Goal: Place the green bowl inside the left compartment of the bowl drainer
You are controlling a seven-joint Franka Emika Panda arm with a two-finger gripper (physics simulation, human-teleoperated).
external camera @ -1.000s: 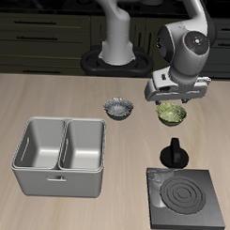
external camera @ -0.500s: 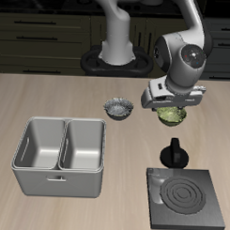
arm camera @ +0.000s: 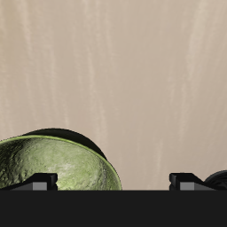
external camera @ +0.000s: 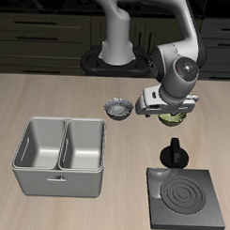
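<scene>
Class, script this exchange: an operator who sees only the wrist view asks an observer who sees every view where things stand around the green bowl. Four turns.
Operator: I see the green bowl below the open gripper. Where is the bowl drainer?
Observer: The bowl drainer stands nearer the table's front edge, well apart from the green bowl.
Operator: Is anything close to the bowl?
Observer: A grey bowl sits beside it, not touching.

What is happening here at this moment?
The robot's gripper hangs low over the green bowl, open, with one finger above the bowl's rim; nothing is grasped yet. The bowl sits on the table beside a grey bowl. The bowl drainer waits nearer the table's front edge, both compartments empty.
</scene>
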